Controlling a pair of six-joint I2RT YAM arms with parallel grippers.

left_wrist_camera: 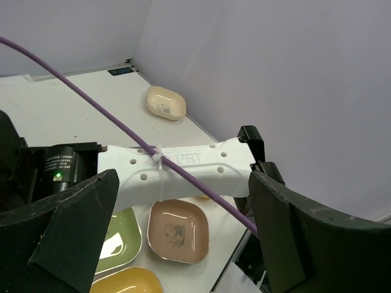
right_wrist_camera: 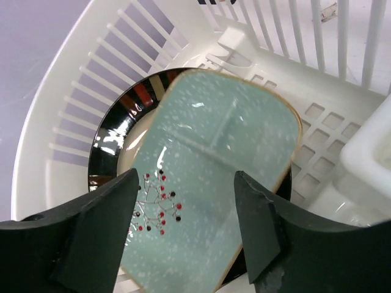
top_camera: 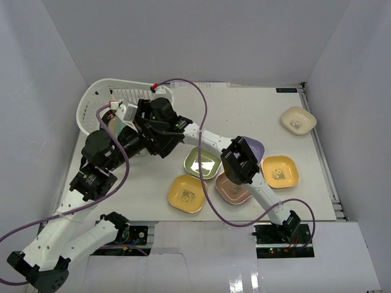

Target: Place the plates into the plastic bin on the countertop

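The white plastic bin point(right_wrist_camera: 71, 91) holds a round dark-rimmed plate point(right_wrist_camera: 116, 131). A mint plate point(right_wrist_camera: 214, 159) with a red-berry print lies slanted on top of it. My right gripper point(right_wrist_camera: 186, 180) hangs open just above the mint plate, with its fingers apart on either side and nothing held. In the top view the right arm reaches across to the bin point(top_camera: 91, 101). On the countertop point(top_camera: 244, 110) lie green point(top_camera: 201, 162), brown-pink point(top_camera: 232, 189), purple point(top_camera: 261, 148), cream point(top_camera: 298, 120) and two yellow plates point(top_camera: 187, 193) point(top_camera: 280, 171). My left gripper point(left_wrist_camera: 183, 177) is open and empty, raised beside the right arm.
The right arm's white forearm link point(left_wrist_camera: 183, 168) and a purple cable point(left_wrist_camera: 110, 119) cross close in front of the left fingers. White walls enclose the countertop. The bin also holds a white slotted insert point(right_wrist_camera: 372, 152) at its right side.
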